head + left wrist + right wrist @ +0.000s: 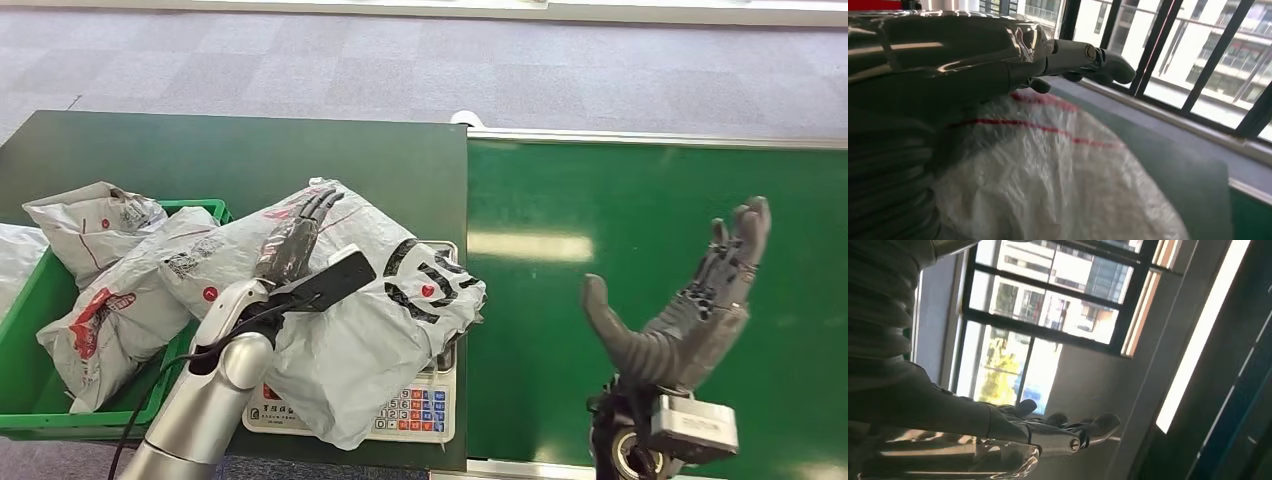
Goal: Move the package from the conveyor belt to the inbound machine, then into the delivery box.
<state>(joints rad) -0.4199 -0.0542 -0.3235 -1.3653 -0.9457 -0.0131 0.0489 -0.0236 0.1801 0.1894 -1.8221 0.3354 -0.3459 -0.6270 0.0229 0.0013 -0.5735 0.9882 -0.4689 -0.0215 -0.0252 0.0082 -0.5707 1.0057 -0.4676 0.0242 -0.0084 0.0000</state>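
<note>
Nearest, the right hand [690, 300] hovers over the green conveyor belt [560, 330], fingers spread and pointing up, holding nothing. Beside it, the left hand [295, 240] lies flat on top of a white plastic package [370, 340], fingers stretched out rather than wrapped around it; whether it grips the bag I cannot tell. That package rests on the scale [415, 410] with a coloured keypad, at the near right corner of the dark green tabletop [250, 150], and overlaps the green box [30, 300] at the near left edge. More white bags [120, 300] lie heaped inside the box. Farther off is grey carpet [400, 60]
</note>
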